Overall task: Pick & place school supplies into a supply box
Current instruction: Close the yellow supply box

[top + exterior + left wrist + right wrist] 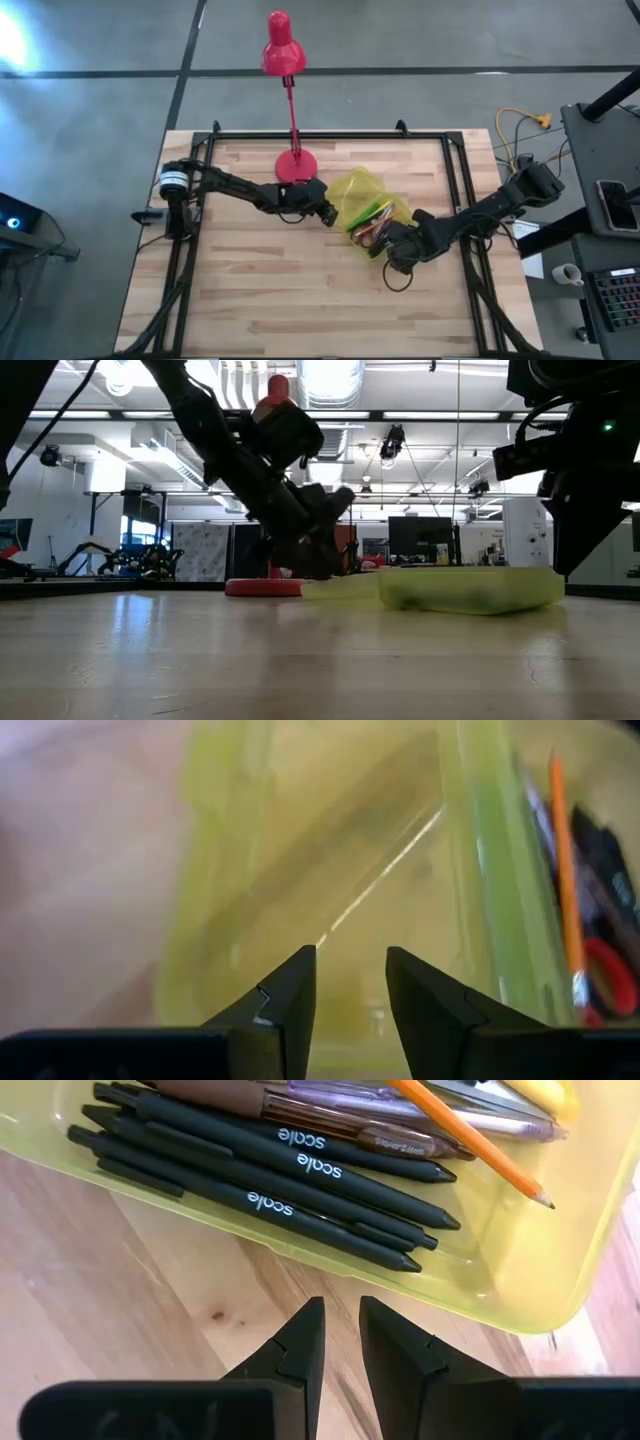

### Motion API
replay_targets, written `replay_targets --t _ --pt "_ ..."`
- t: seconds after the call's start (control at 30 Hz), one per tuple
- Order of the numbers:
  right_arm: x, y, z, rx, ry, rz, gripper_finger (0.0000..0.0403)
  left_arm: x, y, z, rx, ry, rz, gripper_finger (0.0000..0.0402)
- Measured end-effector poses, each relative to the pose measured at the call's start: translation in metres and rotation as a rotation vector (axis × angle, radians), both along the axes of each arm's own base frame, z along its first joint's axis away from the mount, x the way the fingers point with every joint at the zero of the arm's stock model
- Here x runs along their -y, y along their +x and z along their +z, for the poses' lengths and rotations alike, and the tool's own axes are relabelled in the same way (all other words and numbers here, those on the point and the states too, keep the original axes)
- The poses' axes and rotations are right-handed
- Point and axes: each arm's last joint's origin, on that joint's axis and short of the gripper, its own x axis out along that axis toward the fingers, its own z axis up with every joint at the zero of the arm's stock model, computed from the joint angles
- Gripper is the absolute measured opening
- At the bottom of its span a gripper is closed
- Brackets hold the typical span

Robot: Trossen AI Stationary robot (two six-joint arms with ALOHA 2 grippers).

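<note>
The left gripper (350, 982) hung with its fingers slightly apart and holding nothing, over the open lid (330, 870) of the supply box (372, 212). The right gripper (340, 1342) was likewise nearly closed and empty, poised above bare wood just outside the box's near wall. The box lay right of the table's (250, 290) centre, near the red lamp (290, 120). Black pens (270, 1180) and an orange pencil (470, 1140) already lay inside. Closing looked next: press the lid squarely, keeping the fingers clear of the contents.
</note>
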Motion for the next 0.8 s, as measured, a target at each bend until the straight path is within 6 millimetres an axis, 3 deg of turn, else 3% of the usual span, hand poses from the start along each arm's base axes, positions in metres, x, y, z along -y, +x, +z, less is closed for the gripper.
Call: replay_targets --t 0.2,0.33,0.6,0.8 --pt "0.0 0.0 0.0 -0.001 -0.005 -0.001 0.0059 0.006 -0.001 -0.015 -0.085 -0.04 -0.054 0.0108" --pt "0.001 -0.001 -0.001 -0.005 -0.007 -0.001 0.0059 0.021 -0.009 -0.01 -0.156 -0.074 -0.11 0.0108" --pt "0.002 -0.004 -0.005 -0.019 -0.017 -0.002 0.0059 0.072 -0.023 0.02 -0.149 -0.127 -0.217 0.0108" --pt "0.003 -0.005 -0.006 -0.014 -0.02 -0.021 0.0059 0.116 -0.039 0.02 -0.221 -0.147 -0.248 0.0108"
